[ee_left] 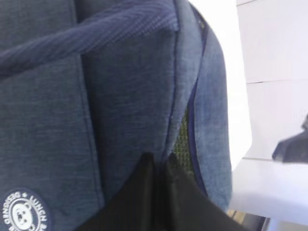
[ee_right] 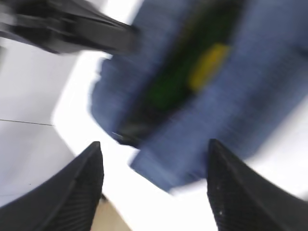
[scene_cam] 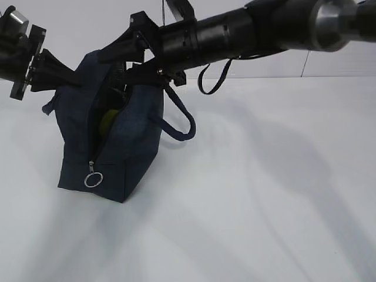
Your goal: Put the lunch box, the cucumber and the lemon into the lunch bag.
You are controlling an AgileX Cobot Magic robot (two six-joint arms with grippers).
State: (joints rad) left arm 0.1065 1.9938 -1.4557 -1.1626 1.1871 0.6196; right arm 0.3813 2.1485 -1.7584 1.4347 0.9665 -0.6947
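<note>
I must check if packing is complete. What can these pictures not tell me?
- Lunch box: not visible in any view; if packed, the bag hides it.
- Cucumber: right wrist view is motion-blurred; only a dark green smear beside the lemon.
- Lemon: exterior view shows only a sliver through the zipper gap.
- Left gripper: fingers shut at the bag's edge; whether fabric is pinched is unclear.

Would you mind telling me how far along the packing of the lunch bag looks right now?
Nearly done, it seems. The lemon shows yellow through the open zipper of the lunch bag, with something dark green beside it, probably the cucumber. The lunch box cannot be seen. The left end effector pinches the bag's edge; the right end effector is open and empty above it.
</note>
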